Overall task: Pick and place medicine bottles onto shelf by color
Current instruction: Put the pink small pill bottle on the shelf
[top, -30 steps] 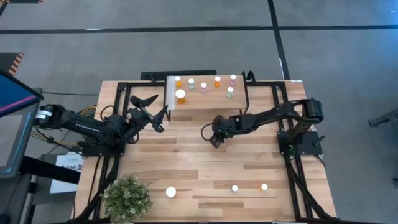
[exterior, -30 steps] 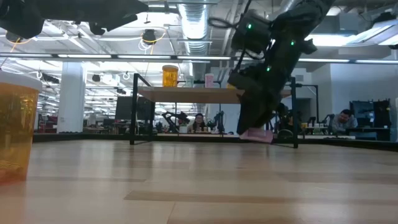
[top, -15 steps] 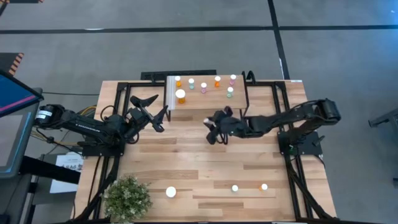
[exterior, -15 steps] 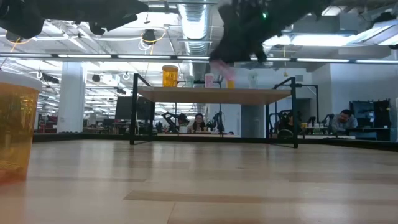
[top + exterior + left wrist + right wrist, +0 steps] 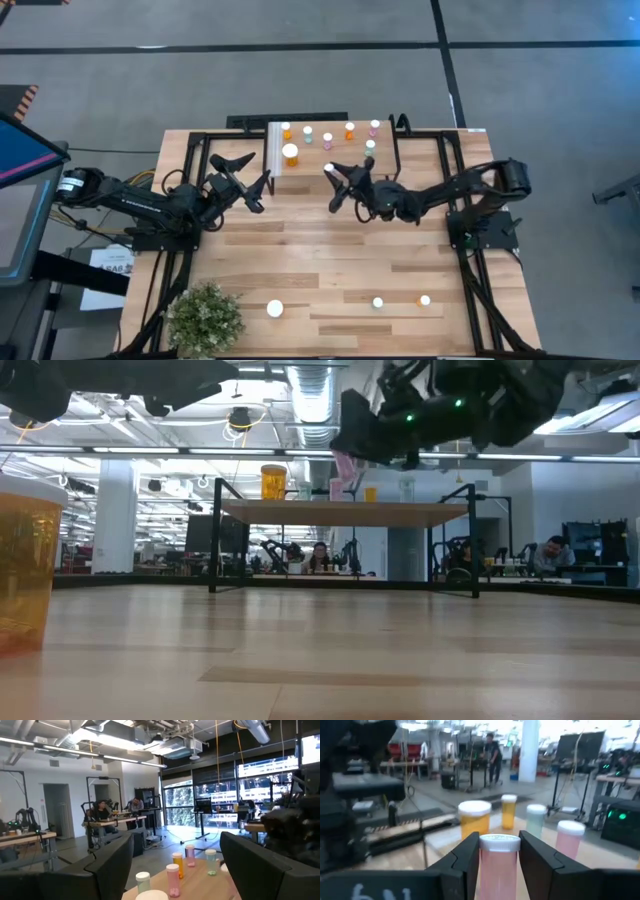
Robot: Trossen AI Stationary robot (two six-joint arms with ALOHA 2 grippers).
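Observation:
My right gripper (image 5: 332, 173) is shut on a small pink bottle with a white cap (image 5: 499, 865), held above the table beside the shelf's near edge; it also shows in the low view (image 5: 345, 465). The shelf (image 5: 320, 163) carries several small orange, green and pink bottles and one larger orange bottle (image 5: 290, 154), all standing on their bases. A larger bottle (image 5: 275, 309), a green one (image 5: 378, 302) and an orange one (image 5: 425, 300) stand near the table's near edge. My left gripper (image 5: 247, 176) waits open, left of the shelf. My right gripper pinches the pink bottle's body just below the cap (image 5: 499, 856) between its two fingers (image 5: 465, 862), one on each side. The fingers come roughly level from the table's right side. The bottle stands upright in the hold, lifted clear of the table, at about the height of the shelf top.
A potted plant (image 5: 205, 318) sits at the near left corner. A black frame (image 5: 395, 140) runs along the table's far and side edges. In the low view a large orange bottle (image 5: 25, 565) stands close to the camera. Bare wood lies between shelf and near bottles.
My right gripper, shut on the pink bottle, has risen from the tabletop and moved toward the far edge, up to the shelf's near side. It has tipped from pointing down to roughly level. The bottle has been lifted clear of the table to shelf-top height.

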